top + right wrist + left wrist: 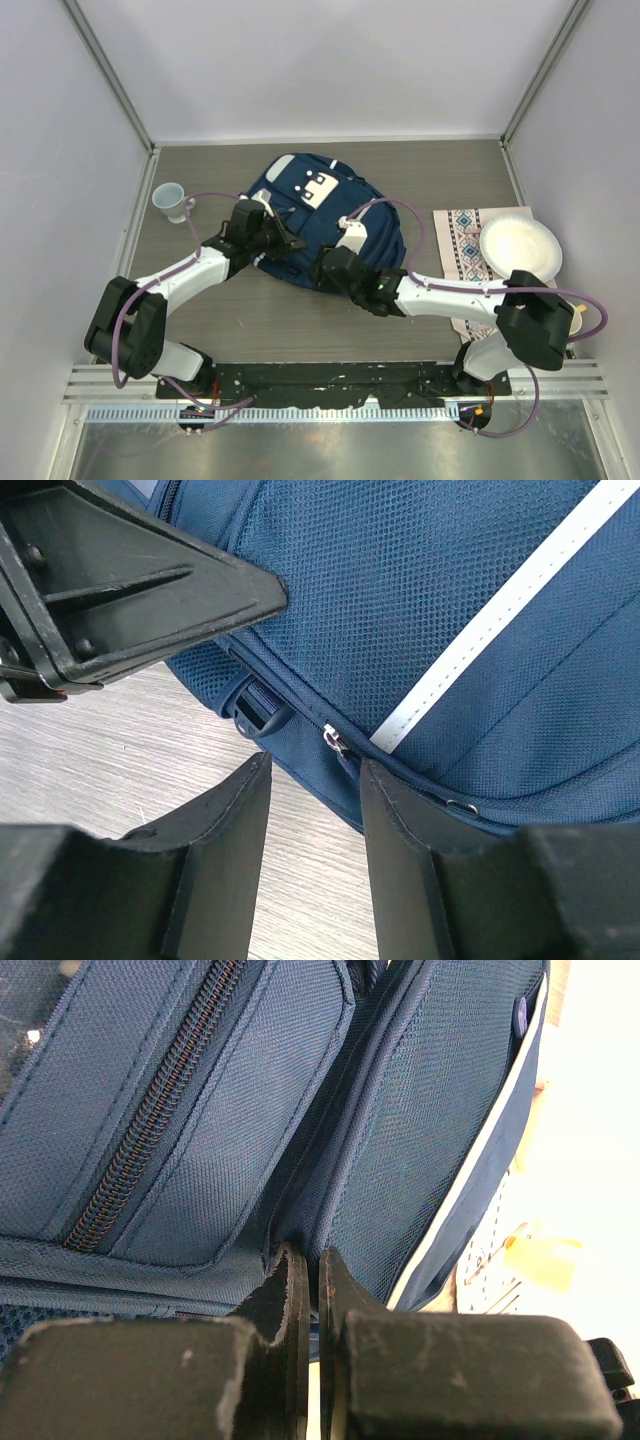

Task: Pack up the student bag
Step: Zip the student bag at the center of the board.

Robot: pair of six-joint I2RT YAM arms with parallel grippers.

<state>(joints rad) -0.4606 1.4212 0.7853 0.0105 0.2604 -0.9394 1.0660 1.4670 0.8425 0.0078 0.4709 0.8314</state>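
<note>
The student bag lies mid-table, its zip seemingly shut. At its 9 o'clock edge the left gripper pinches its fabric. At 6 o'clock the right gripper, jaws spread, straddles the zip pull. The cup at 10 o'clock and the plate at 3 o'clock sit outside it, so packing looks barely begun.

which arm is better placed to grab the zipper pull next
Right, probably: the right gripper is open at the zipper pull of the student bag; the left gripper is shut on its fabric.
</note>
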